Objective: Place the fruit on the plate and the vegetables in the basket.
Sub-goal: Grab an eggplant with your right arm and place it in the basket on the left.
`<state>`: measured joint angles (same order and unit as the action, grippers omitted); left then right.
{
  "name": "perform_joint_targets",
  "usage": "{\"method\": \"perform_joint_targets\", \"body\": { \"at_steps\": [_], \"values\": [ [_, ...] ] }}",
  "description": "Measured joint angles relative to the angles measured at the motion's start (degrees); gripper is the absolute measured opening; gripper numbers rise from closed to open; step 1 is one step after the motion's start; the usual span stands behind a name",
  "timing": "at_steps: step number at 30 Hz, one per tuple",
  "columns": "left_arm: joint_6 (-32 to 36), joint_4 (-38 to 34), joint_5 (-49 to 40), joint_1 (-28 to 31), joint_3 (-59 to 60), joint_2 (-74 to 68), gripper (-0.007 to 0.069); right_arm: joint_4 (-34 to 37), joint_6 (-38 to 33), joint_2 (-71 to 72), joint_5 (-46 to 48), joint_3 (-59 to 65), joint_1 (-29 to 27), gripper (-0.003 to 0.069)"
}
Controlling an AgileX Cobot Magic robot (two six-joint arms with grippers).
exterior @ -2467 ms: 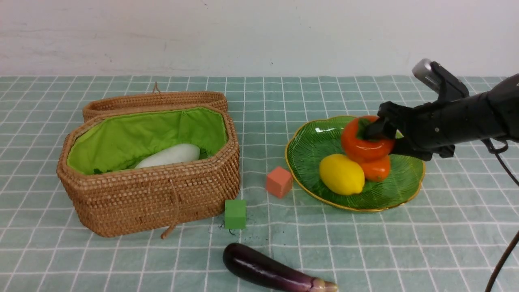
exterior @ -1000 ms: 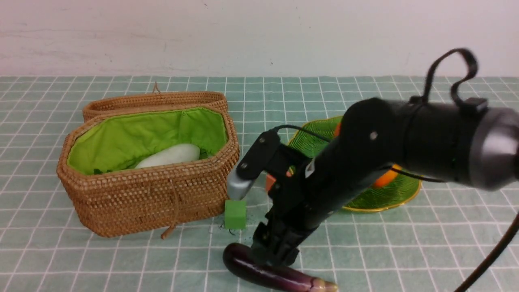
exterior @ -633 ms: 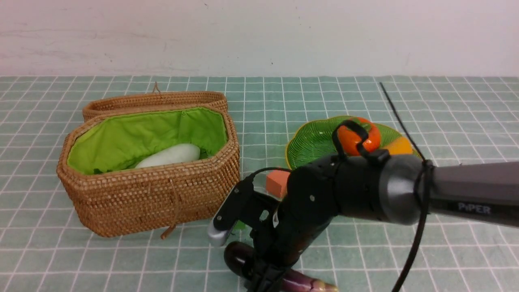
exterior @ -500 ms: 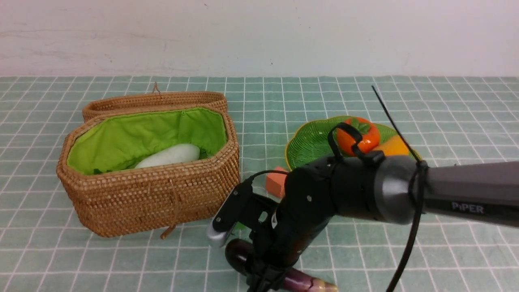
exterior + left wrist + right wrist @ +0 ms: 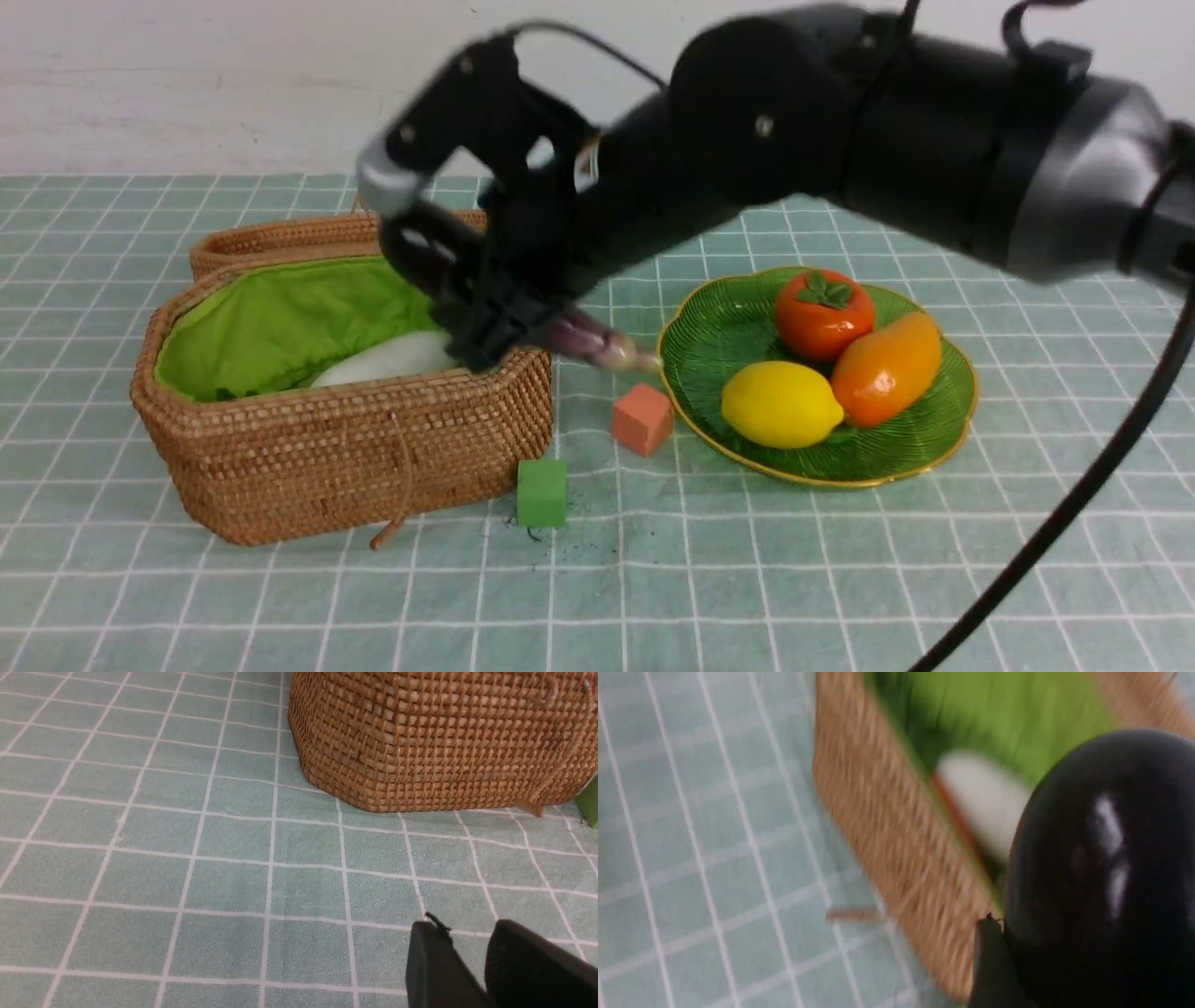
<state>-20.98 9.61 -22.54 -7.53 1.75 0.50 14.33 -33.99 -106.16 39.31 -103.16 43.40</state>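
Currently your right gripper clamps the eggplant above the right rim of the basket, stem end toward the plate. Green lining lies open beside the white vegetable inside.

Checked green tabletop carries 4 things: wicker basket at left, green plate at right, between them a salmon-pink cube just beside the plate's rim and a green cube just beside the basket's front corner.

I hold a glossy, smooth eggplant; the basket is rough woven wicker, lined with matt cloth; the plate looks like ribbed, shiny glass.
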Motion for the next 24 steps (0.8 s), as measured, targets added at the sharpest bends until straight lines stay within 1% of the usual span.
{"method": "perform_joint_targets", "body": {
  "at_steps": [4,8,13,17,19,22,23,24],
  "values": [
    [0.0,0.0,0.0,0.0,0.0,0.0,0.0173,6.1,-5.56,-6.85,-1.04,-13.48,0.0,0.0379],
    [0.0,0.0,0.0,0.0,0.0,0.0,0.0173,10.57,-9.96,-16.57,-4.33,-20.96,0.02,0.0379],
    [0.0,0.0,0.0,0.0,0.0,0.0,0.0173,11.67,-10.63,-23.75,-10.42,-22.28,0.02,0.0379],
    [0.0,0.0,0.0,0.0,0.0,0.0,0.0176,11.89,-10.67,-25.33,-11.23,-22.28,0.02,0.0381],
    [0.0,0.0,0.0,0.0,0.0,0.0,0.0176,12.04,-10.67,-25.32,-10.69,-22.34,0.02,0.0415],
    [0.0,0.0,0.0,0.0,0.0,0.0,0.0177,12.04,-10.15,-24.97,-8.6,-22.69,0.02,0.053],
    [0.0,0.0,0.0,0.0,0.0,0.0,0.0178,11.98,-9.25,-24.55,-6.62,-22.75,0.02,0.0613],
    [0.0,0.0,0.0,0.0,0.0,0.0,0.0178,11.61,-8.41,-23.99,-4.29,-22.75,0.02,0.065]
  ]
}}
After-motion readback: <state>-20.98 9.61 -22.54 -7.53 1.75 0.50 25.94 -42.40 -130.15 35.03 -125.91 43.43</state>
